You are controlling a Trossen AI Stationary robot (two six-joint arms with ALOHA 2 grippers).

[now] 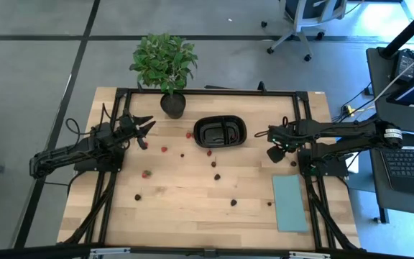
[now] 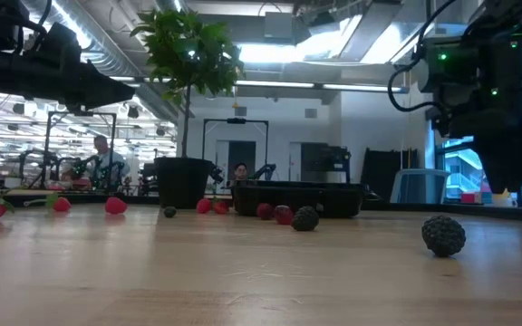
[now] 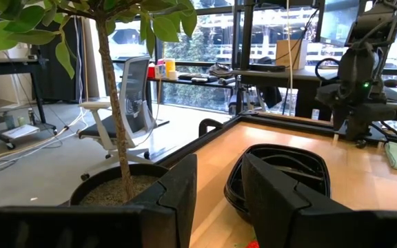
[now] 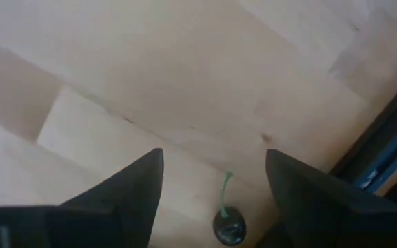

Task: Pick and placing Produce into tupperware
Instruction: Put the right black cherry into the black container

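The black oval two-compartment tray [image 1: 220, 132] sits at the table's far middle; it also shows in the low view [image 2: 297, 196] and the left wrist view [image 3: 281, 172]. Small red and dark berries [image 1: 214, 165] lie scattered on the wood in front of it [image 2: 284, 215]. My left gripper [image 1: 144, 132] hovers open left of the tray, near the plant pot [image 3: 218, 184]. My right gripper [image 1: 274, 152] is open right of the tray and points down [image 2: 506, 181]. Below its fingers [image 4: 212, 186] a dark berry with a green stem [image 4: 227, 224] lies on the table.
A leafy potted plant [image 1: 165, 61] stands in its dark pot [image 1: 172, 106] at the far edge, close to my left gripper. A flat pale teal rectangle [image 1: 290, 203] lies at the near right. A black frame [image 1: 207, 92] borders the table. People sit in the room behind [image 2: 102, 158].
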